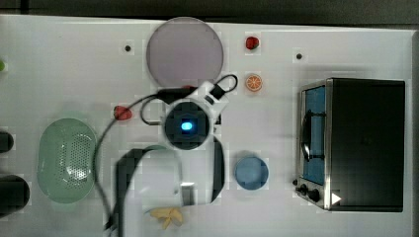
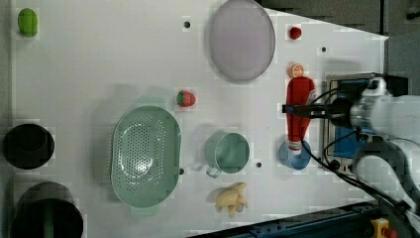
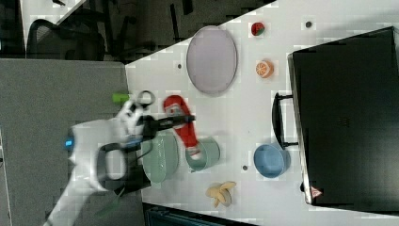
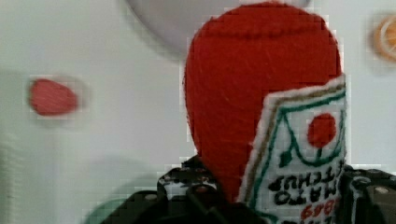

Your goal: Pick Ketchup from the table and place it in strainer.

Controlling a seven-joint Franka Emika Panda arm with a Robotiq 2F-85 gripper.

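A: Where is the Ketchup (image 2: 298,110), that long red plush squeeze bottle with the white cap?

B: It is pinched in the black two-fingered gripper (image 2: 297,109), whose jaws press on the middle of the bottle from both sides. In the left view the bottle hangs lengthwise, cap end over the round blue bowl (image 2: 296,154), wide end near the orange slice (image 2: 296,70). The wrist view shows its stitched white label (image 4: 306,154) right above the fingers (image 4: 187,191).

A: Is it lifted off the white table (image 2: 99,64)?

B: It looks raised; in the right view it stands in front of the round green cup (image 3: 204,155).

A: And the strainer (image 2: 145,156), the pale green oval basket with the perforated bottom?

B: It lies well apart from the bottle, toward the left view's left, with a small red strawberry piece (image 2: 185,98) just above it and nothing inside. The round grey-lilac plate (image 2: 241,39) and a peeled banana (image 2: 232,199) lie elsewhere on the table.
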